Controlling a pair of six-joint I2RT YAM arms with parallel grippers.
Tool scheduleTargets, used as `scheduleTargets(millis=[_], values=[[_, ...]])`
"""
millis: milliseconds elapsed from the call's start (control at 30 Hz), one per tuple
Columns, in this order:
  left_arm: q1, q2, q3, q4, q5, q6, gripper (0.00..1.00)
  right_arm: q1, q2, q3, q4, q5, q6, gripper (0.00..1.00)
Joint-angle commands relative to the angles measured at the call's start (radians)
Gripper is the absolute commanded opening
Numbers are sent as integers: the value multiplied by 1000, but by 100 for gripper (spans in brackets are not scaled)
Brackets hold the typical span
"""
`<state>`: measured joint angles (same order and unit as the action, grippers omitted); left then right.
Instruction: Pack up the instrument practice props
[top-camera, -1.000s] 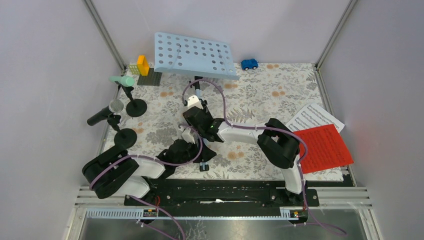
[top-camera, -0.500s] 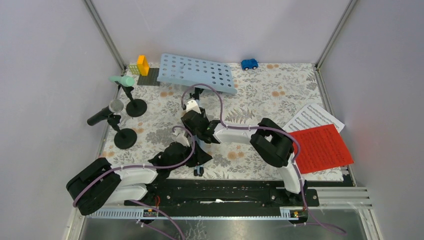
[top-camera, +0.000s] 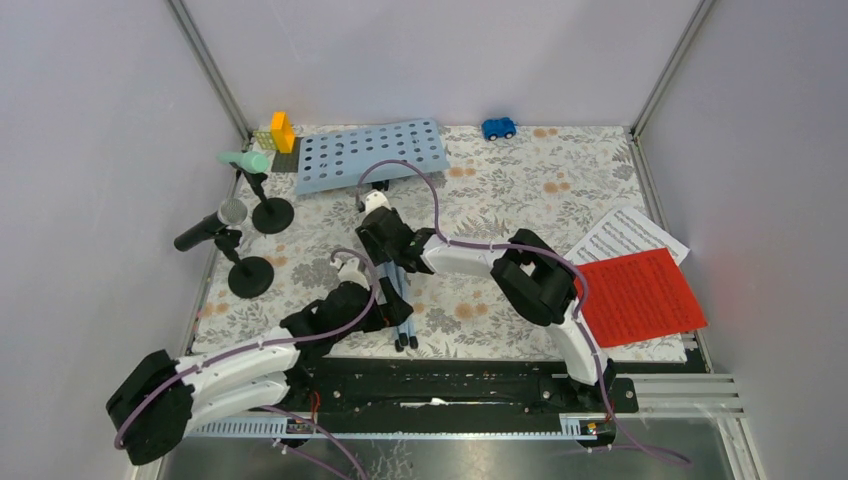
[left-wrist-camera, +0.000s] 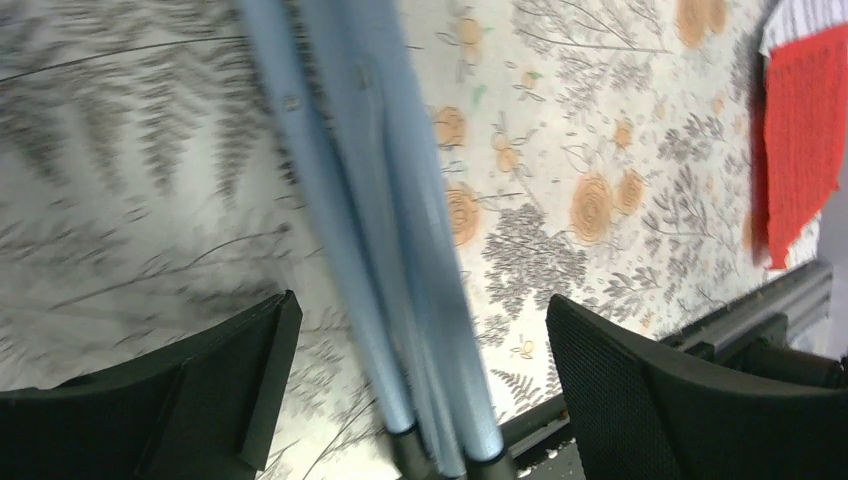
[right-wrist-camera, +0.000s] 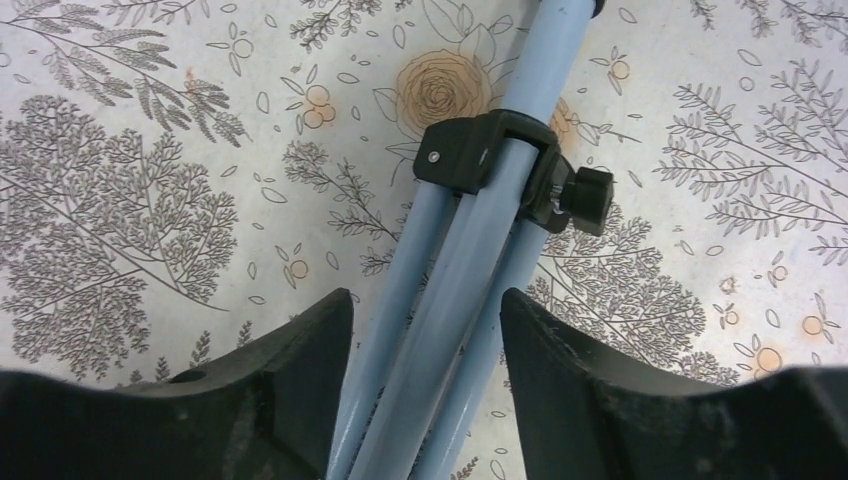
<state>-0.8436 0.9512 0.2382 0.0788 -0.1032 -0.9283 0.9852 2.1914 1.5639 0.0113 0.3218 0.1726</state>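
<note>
Because the pale blue music rack (top-camera: 370, 155) lying from the table's (top-camera: 520, 200) far left corner toward its near edge looks light, stiff and slippery, hold its folded legs (top-camera: 400, 300) where your right gripper (right-wrist-camera: 425, 300) squeezes them, while your left gripper (left-wrist-camera: 420, 310) gapes wide around them, and mind the bricks (top-camera: 283, 130) just beside its plate.

The pale blue perforated rack (top-camera: 370, 155) lies tipped over, legs (right-wrist-camera: 450, 330) folded together.
</note>
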Motion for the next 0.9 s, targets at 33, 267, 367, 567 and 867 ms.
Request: scheduleTargets(millis=[33, 267, 367, 567, 867], values=[[0, -215, 36, -367, -196, -79, 99, -8, -45, -17, 16, -43, -6, 70], [0, -414, 144, -656, -438, -127, 99, -10, -210, -143, 43, -75, 8, 79], [1, -427, 178, -689, -522, -135, 99, -10, -294, -214, 74, -104, 12, 81], [0, -372, 279, -813, -723, -268, 99, -10, -459, -363, 148, -195, 16, 86], [5, -308, 349, -974, -1113, -536, 99, -10, -704, -598, 190, -224, 8, 87]])
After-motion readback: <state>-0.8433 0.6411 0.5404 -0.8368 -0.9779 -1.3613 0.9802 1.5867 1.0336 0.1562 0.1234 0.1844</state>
